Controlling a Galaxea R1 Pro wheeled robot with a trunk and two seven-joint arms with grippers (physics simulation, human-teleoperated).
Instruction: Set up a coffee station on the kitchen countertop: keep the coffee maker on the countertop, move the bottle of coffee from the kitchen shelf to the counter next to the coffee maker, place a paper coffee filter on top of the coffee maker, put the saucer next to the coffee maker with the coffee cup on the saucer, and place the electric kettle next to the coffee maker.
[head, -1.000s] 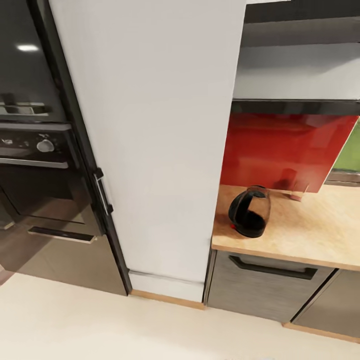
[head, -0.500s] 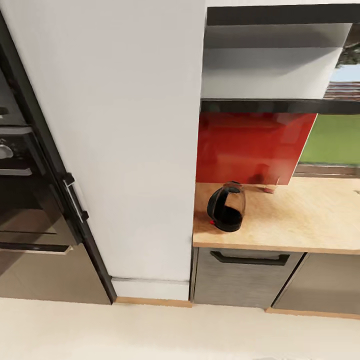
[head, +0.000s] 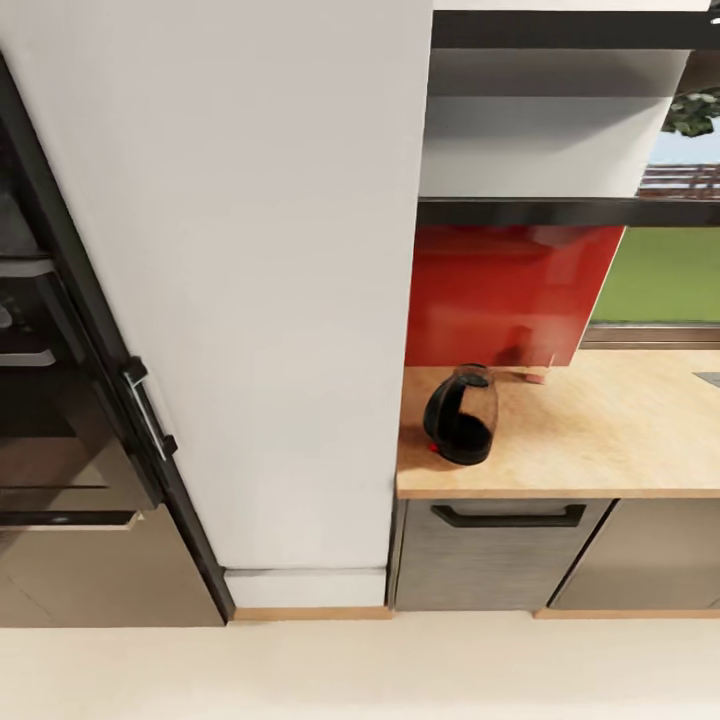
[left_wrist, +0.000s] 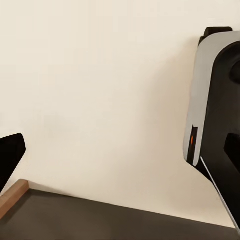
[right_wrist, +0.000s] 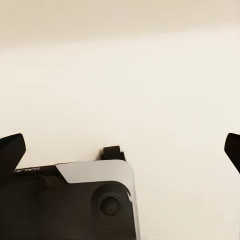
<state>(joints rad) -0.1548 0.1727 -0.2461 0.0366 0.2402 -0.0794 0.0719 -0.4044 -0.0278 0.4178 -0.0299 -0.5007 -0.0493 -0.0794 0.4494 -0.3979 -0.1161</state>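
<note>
The electric kettle (head: 461, 414), rounded clear glass with a black base, a black loop handle and dark liquid, stands on the left end of the kitchen countertop (head: 610, 445), close to the red backsplash. A dark grey shelf board (head: 560, 212) runs above it under a white wall box. The coffee maker, bottle of coffee, paper filter, saucer and coffee cup are out of view. My left gripper (left_wrist: 120, 155) hangs over pale floor, one dark fingertip (left_wrist: 10, 156) at the picture's edge. My right gripper (right_wrist: 122, 150) is open, its fingertips (right_wrist: 12, 150) far apart with nothing between them.
A tall white cabinet (head: 260, 280) stands directly ahead, with a built-in black oven (head: 50, 400) to its left. Dark grey drawers (head: 500, 555) sit under the worktop. A small pinkish object (head: 536, 375) lies by the backsplash. A window (head: 665, 280) is at the right.
The whole head view has swung to the right: the oven has slid toward the left edge and more worktop and window show. The kettle stays where it was on the counter.
</note>
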